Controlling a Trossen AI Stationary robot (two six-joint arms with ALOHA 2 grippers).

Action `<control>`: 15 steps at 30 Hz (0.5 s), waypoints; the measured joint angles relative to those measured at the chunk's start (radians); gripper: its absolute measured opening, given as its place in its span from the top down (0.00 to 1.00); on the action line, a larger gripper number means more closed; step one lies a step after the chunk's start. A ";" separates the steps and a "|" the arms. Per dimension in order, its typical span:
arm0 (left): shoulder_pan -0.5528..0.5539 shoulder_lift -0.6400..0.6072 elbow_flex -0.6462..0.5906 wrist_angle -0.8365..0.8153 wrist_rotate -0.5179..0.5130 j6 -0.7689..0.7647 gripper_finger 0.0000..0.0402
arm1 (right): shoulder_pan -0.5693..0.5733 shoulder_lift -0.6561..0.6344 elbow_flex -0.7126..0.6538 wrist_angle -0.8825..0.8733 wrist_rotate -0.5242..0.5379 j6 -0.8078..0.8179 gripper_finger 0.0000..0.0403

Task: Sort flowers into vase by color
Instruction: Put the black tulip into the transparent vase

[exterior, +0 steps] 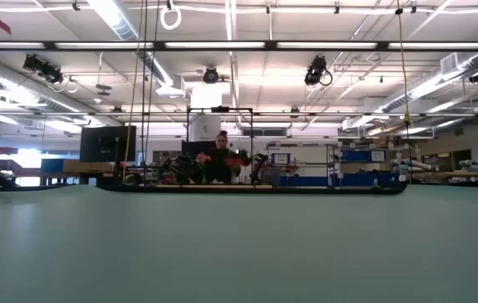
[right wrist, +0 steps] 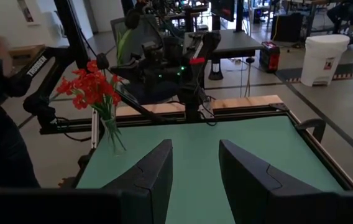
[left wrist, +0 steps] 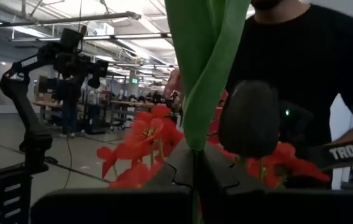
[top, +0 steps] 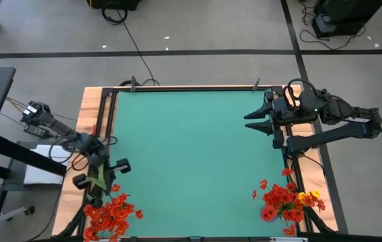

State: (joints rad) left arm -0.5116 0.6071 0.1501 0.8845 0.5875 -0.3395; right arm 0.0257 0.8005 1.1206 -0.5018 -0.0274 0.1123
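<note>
My left gripper (top: 100, 176) is over the table's near left corner, shut on a flower's broad green leaf (left wrist: 204, 68). A dark tulip-like head (left wrist: 249, 118) stands just past the fingers; I cannot tell whether it belongs to the held stem. Right beyond is a bunch of red-orange flowers (top: 110, 214) (left wrist: 145, 137), which stands in a clear vase (right wrist: 114, 134). A second bunch, red with yellow heads (top: 286, 202), stands at the near right corner. My right gripper (top: 258, 121) (right wrist: 195, 168) waits open, above the table's far right part. My left gripper pinches the flower between its two fingers (left wrist: 220, 171) at the base of the green leaf (left wrist: 195, 140). The leaf rises upright from the fingers and runs out of the wrist view. The flower is lifted clear of the table; the stem below the fingers is hidden.
A person in a black shirt (left wrist: 313, 68) stands close behind the near left corner, beyond the red bunch. The green mat (top: 191, 154) spreads between the arms, inside a dark frame (top: 191, 87). The low view shows bare mat (exterior: 239, 244) and the room.
</note>
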 joint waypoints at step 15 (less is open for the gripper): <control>-0.034 0.111 0.000 0.002 -0.014 0.112 0.97 | 0.000 0.000 0.000 0.000 0.000 0.000 0.65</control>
State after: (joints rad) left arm -0.5455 0.7179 0.1501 0.8862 0.5737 -0.2274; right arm 0.0257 0.8005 1.1206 -0.5018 -0.0277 0.1123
